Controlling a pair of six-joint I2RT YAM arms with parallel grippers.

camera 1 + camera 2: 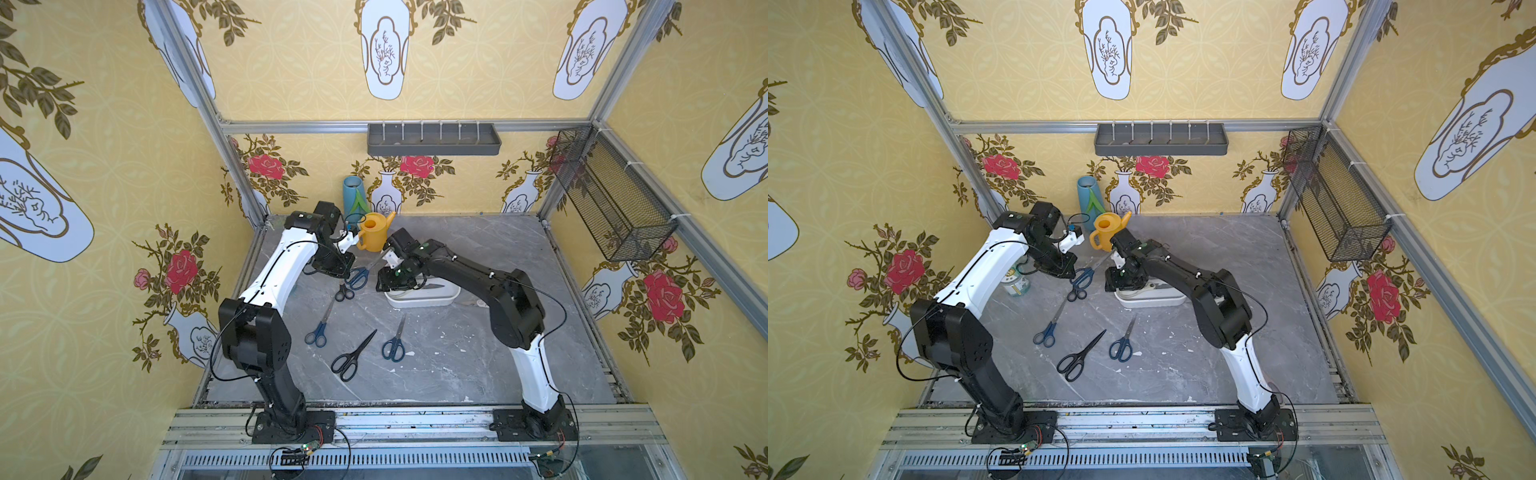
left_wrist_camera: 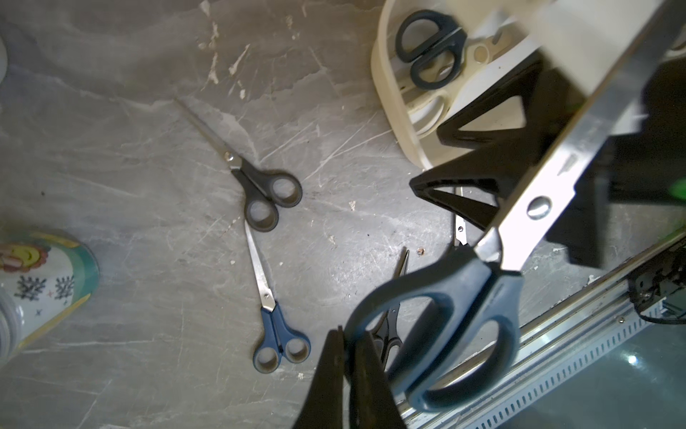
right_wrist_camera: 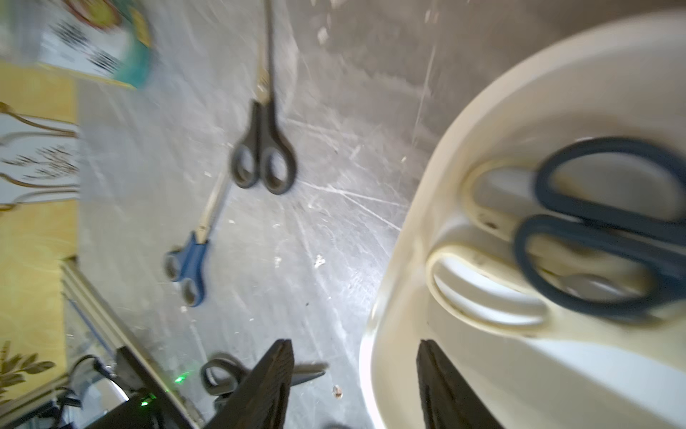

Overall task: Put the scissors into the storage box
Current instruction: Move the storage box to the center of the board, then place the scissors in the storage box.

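Left hand (image 2: 347, 356) is closed tight on one handle loop of a large blue-handled pair of scissors (image 2: 456, 319), held off the table (image 1: 478, 353) just beside the white storage box (image 1: 446, 300); the blades slant up toward the right arm.

Right hand (image 3: 354, 386) hangs over the near end of the box with its fingers (image 3: 273, 379) apart and nothing between them; one finger is outside the rim, the other over it. In the left wrist view its black fingers sit directly beside the raised blades, between them and the box opening.

Box contents, right wrist view: a dark-handled pair (image 3: 608, 230) lying on top of cream-handled shears (image 3: 486, 293).

Still loose on the table, in both top views: a small dark-handled pair (image 1: 344, 293) next to the held scissors, a blue pair (image 1: 316, 335) below it, its tip almost touching those handles, an all-black pair (image 1: 345, 365), and another blue pair (image 1: 393, 347).

Surroundings: an orange watering can (image 1: 374, 237) and a blue vase (image 1: 354, 199) at the back edge, near both wrists. A patterned cup (image 1: 1016, 283) stands under the left forearm. A grey tray (image 1: 434, 139) and a wire basket (image 1: 611, 199) hang on the walls, well apart from the work.
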